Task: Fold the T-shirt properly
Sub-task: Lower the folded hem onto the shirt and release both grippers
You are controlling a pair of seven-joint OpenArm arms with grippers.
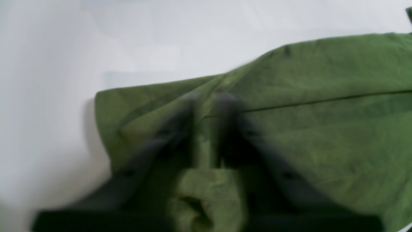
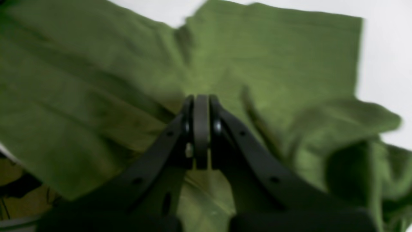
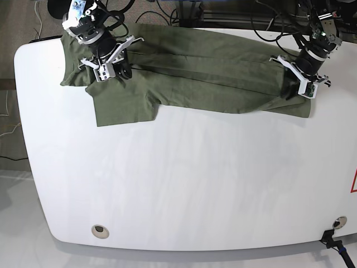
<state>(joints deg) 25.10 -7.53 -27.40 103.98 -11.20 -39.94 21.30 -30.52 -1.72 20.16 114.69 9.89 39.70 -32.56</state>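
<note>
In the left wrist view I see my left end effector [image 1: 206, 100], blurred, with its jaws slightly parted above the olive T-shirt [image 1: 322, 106]; white bench [image 1: 48, 80] lies toward 9 o'clock.

In the right wrist view my right end effector [image 2: 201, 103] has its jaws pressed together, and I cannot tell if cloth is between them; the T-shirt [image 2: 96, 80] spreads underneath it.

In the base view the T-shirt [image 3: 212, 72] lies across the bench's [image 3: 184, 184] 12 o'clock edge, one sleeve pointing toward 6 o'clock. The right end effector [image 3: 111, 71] is at 10 o'clock, the left end effector [image 3: 301, 89] at 2 o'clock.

Both arms raised at the far edge, right fingers [image 2: 201, 129] pinched together, left fingers [image 1: 225, 129] slightly parted.
</note>
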